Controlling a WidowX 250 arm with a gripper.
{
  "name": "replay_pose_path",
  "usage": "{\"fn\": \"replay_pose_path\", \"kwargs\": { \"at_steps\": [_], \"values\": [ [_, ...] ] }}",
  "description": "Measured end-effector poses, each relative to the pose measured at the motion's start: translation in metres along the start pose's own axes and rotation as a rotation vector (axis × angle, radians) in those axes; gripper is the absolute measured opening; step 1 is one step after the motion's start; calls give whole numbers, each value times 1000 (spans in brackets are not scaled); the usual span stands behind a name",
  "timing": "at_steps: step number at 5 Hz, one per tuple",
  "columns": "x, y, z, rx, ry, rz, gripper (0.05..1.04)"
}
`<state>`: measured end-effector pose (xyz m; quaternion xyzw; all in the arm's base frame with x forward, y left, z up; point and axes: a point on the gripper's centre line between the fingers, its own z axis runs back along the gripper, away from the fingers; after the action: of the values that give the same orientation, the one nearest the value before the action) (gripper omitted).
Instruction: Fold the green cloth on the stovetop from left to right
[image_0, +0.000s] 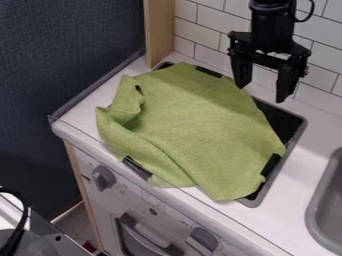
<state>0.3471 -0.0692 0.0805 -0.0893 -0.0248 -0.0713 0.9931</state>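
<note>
1. Cloth (200, 125), green and loosely spread, lies over most of the black stove top (288, 124) in front of you, with part of it reaching onto the white counter (317, 122).
2. Your gripper (261, 93) hangs just beyond the cloth's back right edge, as you see it in the view. Its 2 fingers stand wide apart, with nothing held between them.
3. As for what is done, you have the cloth broadly opened out, its middle fairly flat; I'd call that coverage large but partial, since dark strips of the stove top show along the right side and at the back.
4. As for what is left, you have no hold on the cloth. Its left side is bunched into a raised fold, and a long crease runs from there toward the front edge.
5. Your cloth sits well apart from the grey sink (312, 215). Below its front edge, 2 knobs (103, 178) show on the stove's white front.
</note>
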Motion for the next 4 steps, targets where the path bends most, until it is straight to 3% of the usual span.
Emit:
{"fn": "replay_pose_path", "kwargs": {
  "at_steps": [1,2,3,4],
  "values": [
    [-8,3,-13,2,47,19,1001],
    [-24,28,-8,34,52,169,1001],
    [-35,60,10,77,15,302,1001],
    [-50,84,25,110,-8,354,1001]
  ]
}}
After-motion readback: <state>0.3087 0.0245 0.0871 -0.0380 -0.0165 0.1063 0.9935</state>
